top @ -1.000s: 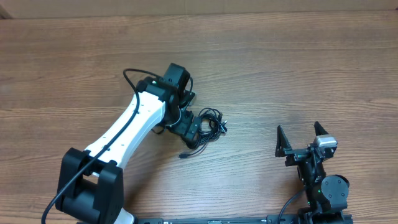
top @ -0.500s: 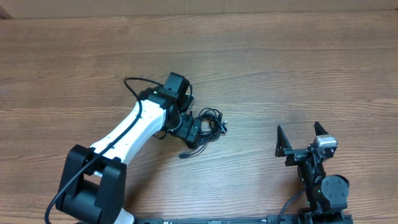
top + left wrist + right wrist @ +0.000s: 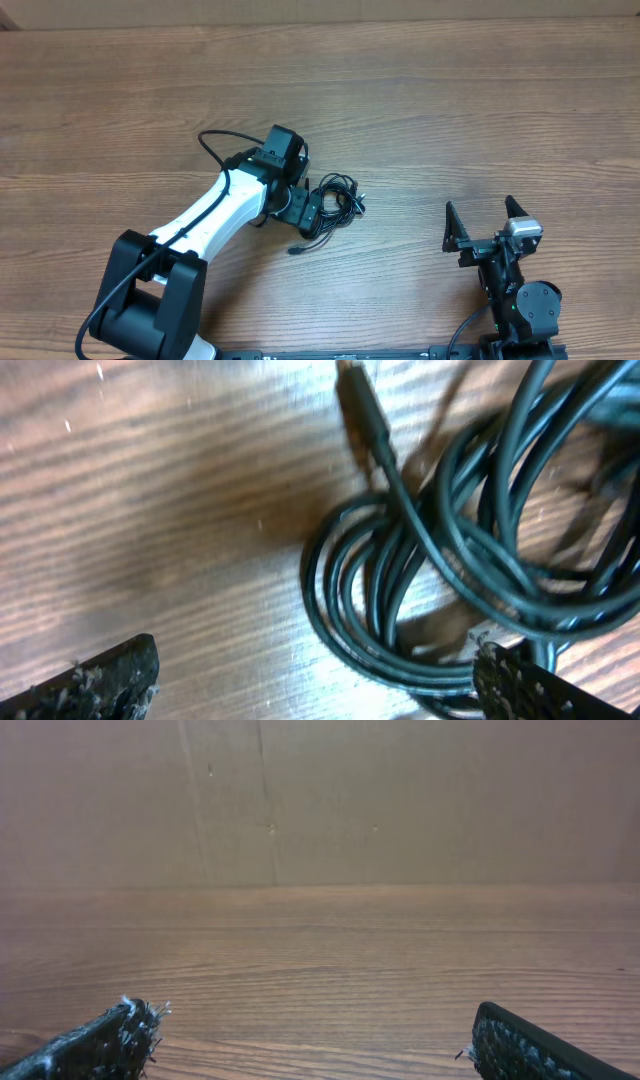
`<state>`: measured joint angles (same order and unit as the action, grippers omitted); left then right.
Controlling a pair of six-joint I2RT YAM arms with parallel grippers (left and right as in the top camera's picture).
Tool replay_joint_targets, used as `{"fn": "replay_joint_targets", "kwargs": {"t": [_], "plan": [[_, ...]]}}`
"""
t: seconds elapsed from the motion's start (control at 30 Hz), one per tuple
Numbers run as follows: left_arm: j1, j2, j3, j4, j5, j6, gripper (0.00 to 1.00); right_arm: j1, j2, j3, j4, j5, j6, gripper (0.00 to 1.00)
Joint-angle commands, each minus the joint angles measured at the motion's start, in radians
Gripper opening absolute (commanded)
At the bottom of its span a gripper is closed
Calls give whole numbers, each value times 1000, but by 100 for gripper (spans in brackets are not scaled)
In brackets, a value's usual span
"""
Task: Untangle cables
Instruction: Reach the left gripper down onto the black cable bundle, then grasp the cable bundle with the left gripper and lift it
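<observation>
The left gripper (image 3: 316, 213) stands wide open, low over the cables (image 3: 340, 198), and grips nothing. The right gripper (image 3: 481, 214) is wide open too, well apart, at 4 o'clock from the bundle. The cables lie near the middle of the table (image 3: 450, 100), at 2 o'clock from the left gripper. The table is matte brown wood with fine grain. Behind it stands a plain tan wall (image 3: 320, 800). The cables are thin, black and smooth, coiled in round loops, and one ends in a small plug (image 3: 362, 405).

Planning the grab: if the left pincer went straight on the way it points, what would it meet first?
Probably the cables: their loops lie on the table between the fingers of the open left pincer, off-centre toward one finger. Depth is unclear, so how soon is hard to say.
</observation>
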<state>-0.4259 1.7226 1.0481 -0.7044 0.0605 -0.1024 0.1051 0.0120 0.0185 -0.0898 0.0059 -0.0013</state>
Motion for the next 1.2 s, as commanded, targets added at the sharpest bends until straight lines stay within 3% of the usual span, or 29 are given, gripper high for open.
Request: {"fn": "replay_joint_targets", "kwargs": {"t": [0.0,0.63,0.7,0.77,0.8,1.0,1.17], "plan": [[-7,30,-6,22,-16,-9,100,-5,-9,-10,5,-1,-7,100],[-35,163,-6,65,-6,-10,100,-5,-9,-10,5,-1,-7,100],[-35,163,-6,71,-8,-10,92,-5,-9,-10,5,-1,-7,100],[-35,163,-6,74,-11,-10,75,-5,-9,-10,5,-1,-7,100],[-35,163,-6,74,-12,-10,61,-5,-9,-10,5,-1,-7,100],[-35,163,-6,80,-12,-10,4,-5,-9,-10,5,-1,-7,100],[-35,162,0,82,19,-10,4,-5,-9,-10,5,-1,-7,100]]}}
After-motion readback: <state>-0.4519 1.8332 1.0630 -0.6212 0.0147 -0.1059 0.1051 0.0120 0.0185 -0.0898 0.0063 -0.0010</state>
